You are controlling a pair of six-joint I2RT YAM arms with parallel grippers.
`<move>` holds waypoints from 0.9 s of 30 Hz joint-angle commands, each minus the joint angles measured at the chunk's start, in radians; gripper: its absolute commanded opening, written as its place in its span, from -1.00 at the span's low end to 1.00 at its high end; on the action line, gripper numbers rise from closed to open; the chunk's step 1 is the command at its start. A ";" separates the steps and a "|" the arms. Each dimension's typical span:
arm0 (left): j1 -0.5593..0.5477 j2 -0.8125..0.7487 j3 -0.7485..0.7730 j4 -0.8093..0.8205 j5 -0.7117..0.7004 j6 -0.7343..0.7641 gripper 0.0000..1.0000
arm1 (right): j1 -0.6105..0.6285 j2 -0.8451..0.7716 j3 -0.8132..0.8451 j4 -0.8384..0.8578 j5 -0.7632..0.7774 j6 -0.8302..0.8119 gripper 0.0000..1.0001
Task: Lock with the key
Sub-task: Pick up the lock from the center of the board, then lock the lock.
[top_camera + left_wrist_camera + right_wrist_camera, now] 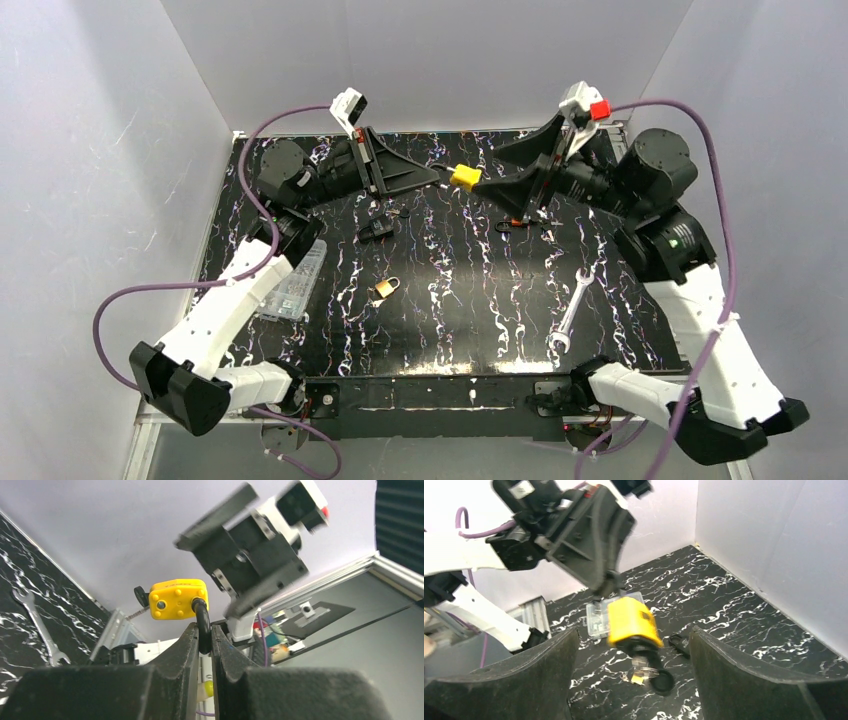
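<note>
The table (480,300), black and marbled, lies well below the yellow padlock (464,177), which hangs in the air over its far middle. The left gripper (435,178) is clamped on the padlock's black shackle (202,622), holding it aloft. The right gripper (487,170) has its jaws wide apart, straddling the padlock's key end without touching it. The key (651,672), black-headed, sits in the padlock's keyway. Step in hand, by judgement: taking hold of the key. The next move calls for closing on its head and turning. No brand or writing is legible.

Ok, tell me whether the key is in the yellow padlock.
In: the key sits in the yellow padlock, with only a bit of shaft and its black head outside.
</note>
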 commanded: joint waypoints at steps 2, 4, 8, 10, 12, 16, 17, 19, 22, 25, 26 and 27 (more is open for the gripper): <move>-0.037 -0.070 0.148 -0.159 -0.067 0.188 -1.00 | -0.184 0.037 -0.081 0.443 -0.375 0.384 0.71; -0.043 -0.067 0.167 -0.197 -0.089 0.204 -1.00 | -0.192 0.063 -0.084 0.524 -0.419 0.459 0.70; -0.053 -0.063 0.184 -0.214 -0.133 0.206 -1.00 | -0.192 0.100 -0.101 0.659 -0.470 0.587 0.65; -0.056 -0.062 0.195 -0.223 -0.148 0.216 -1.00 | -0.192 0.100 -0.123 0.716 -0.477 0.631 0.64; -0.061 -0.058 0.213 -0.246 -0.163 0.233 -1.00 | -0.191 0.101 -0.143 0.765 -0.482 0.670 0.65; -0.069 -0.059 0.228 -0.260 -0.193 0.257 -1.00 | -0.189 0.101 -0.174 0.807 -0.490 0.706 0.64; -0.071 -0.057 0.229 -0.245 -0.197 0.256 -1.00 | -0.183 0.095 -0.182 0.787 -0.483 0.693 0.64; -0.080 -0.047 0.240 -0.243 -0.195 0.262 -1.00 | -0.168 0.090 -0.178 0.705 -0.459 0.629 0.63; -0.101 -0.032 0.266 -0.276 -0.201 0.299 -1.00 | -0.126 0.085 -0.158 0.578 -0.396 0.514 0.63; -0.113 -0.024 0.277 -0.284 -0.207 0.307 -1.00 | -0.094 0.086 -0.144 0.512 -0.353 0.444 0.63; -0.113 -0.022 0.279 -0.285 -0.209 0.309 -1.00 | -0.088 0.086 -0.143 0.500 -0.340 0.437 0.62; -0.114 -0.021 0.281 -0.286 -0.211 0.310 -1.00 | -0.085 0.086 -0.145 0.496 -0.333 0.430 0.60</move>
